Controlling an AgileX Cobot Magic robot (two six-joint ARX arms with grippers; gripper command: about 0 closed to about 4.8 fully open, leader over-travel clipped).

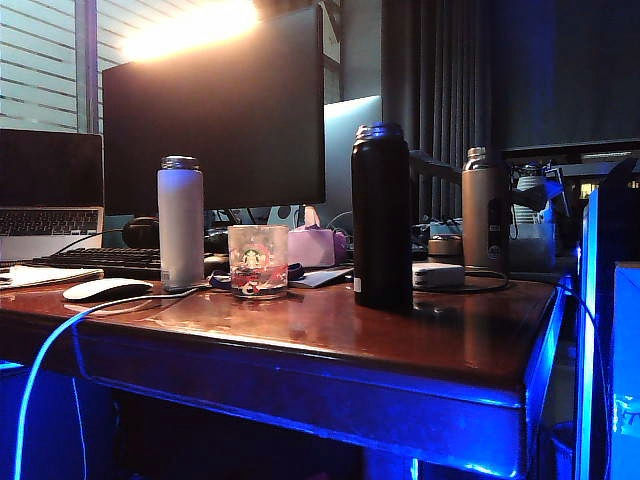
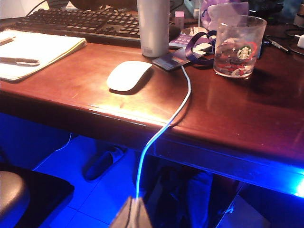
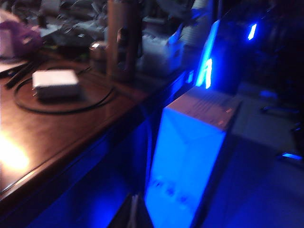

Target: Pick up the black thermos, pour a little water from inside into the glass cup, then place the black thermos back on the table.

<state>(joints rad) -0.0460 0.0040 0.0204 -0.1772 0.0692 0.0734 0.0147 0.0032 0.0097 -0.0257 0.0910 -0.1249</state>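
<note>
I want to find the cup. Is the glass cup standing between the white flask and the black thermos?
Yes, the glass cup stands on the table between the white flask and the black thermos.

left end effector (image 2: 132,214): closed | right end effector (image 3: 133,213): closed

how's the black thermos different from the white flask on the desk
The black thermos is matte black and taller; the white flask is pale and shorter. The black thermos stands right of the glass cup, the white flask left of it. Both are upright, slim cylinders with metal tops, on the table.
</note>
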